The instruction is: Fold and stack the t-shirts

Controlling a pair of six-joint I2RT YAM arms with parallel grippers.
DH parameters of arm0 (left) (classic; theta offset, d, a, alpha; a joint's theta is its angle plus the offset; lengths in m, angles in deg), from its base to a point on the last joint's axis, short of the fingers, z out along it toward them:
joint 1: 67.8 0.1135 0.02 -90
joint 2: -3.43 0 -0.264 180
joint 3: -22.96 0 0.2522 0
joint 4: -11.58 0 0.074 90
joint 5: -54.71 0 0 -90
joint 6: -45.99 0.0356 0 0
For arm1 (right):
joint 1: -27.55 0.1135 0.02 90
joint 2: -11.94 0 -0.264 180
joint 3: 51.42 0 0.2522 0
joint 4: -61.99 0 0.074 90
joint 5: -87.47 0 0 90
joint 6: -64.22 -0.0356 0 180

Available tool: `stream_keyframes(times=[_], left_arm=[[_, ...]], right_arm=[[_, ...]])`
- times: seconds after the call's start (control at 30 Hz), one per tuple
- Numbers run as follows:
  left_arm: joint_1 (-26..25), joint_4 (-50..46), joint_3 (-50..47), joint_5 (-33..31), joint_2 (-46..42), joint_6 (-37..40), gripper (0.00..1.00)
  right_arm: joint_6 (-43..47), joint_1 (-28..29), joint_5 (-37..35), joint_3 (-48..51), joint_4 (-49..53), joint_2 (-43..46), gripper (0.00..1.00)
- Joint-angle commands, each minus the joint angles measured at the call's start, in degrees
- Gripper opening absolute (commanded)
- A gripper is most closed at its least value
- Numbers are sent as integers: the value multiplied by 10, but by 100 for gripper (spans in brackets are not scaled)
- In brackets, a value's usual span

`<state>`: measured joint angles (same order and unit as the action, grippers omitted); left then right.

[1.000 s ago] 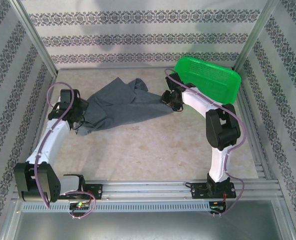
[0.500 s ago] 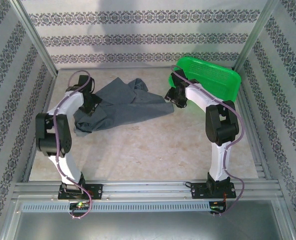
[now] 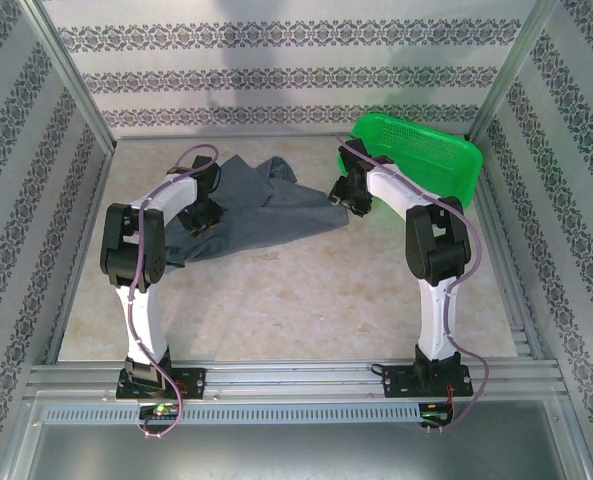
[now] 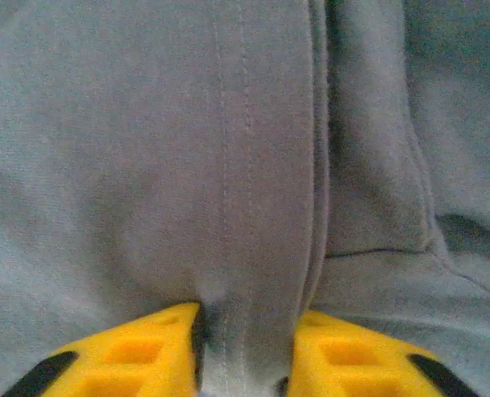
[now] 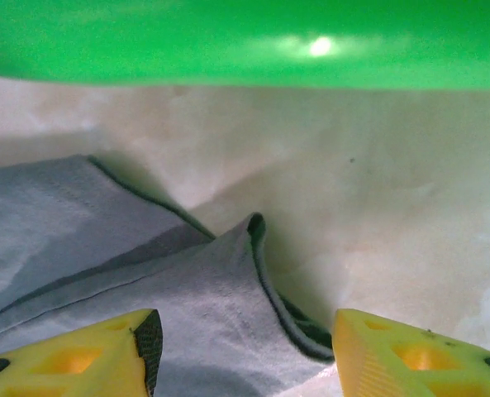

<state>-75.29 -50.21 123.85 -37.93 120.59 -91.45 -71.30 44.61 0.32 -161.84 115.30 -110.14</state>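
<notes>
Dark grey t-shirt (image 3: 266,205), one, lying crumpled on the worktop (image 3: 296,290) just left of the green basket (image 3: 426,160). Left tool (image 4: 245,351): on the t-shirt's side far from the basket, fingers pinched on a stitched fold of cloth. Right tool (image 5: 243,351): jaws apart, straddling the hem corner nearest the basket, gripping nothing.

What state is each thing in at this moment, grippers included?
t-shirt, unfolded, lying crumpled.
green basket, looks empty, just beyond the shirt's right end.
left gripper, shut on a stitched fold of the t-shirt.
right gripper, open, fingers either side of the t-shirt's hemmed corner.
</notes>
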Motion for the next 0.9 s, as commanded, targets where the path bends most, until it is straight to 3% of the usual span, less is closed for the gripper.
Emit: stream_keyframes(times=[0.0,0.07,0.23,0.43,0.67,0.87], left_arm=[[0,-27,-16,-36,-20,27,12],[0,-22,-30,-43,-50,27,0],[0,-17,-65,-56,-133,14,0],[0,9,-100,-45,-169,2,0],[1,26,-127,-35,-198,15,0],[1,62,-145,-3,-205,27,0]], right_arm=[[-31,-6,-12,-14,13,-19,58],[-54,-8,-18,-13,4,-23,59],[-83,-12,-29,-47,-14,-48,55],[-101,-26,-95,-112,-5,-63,49],[-117,-95,-92,-162,-10,-86,41],[-78,-76,-47,-199,10,-83,40]])
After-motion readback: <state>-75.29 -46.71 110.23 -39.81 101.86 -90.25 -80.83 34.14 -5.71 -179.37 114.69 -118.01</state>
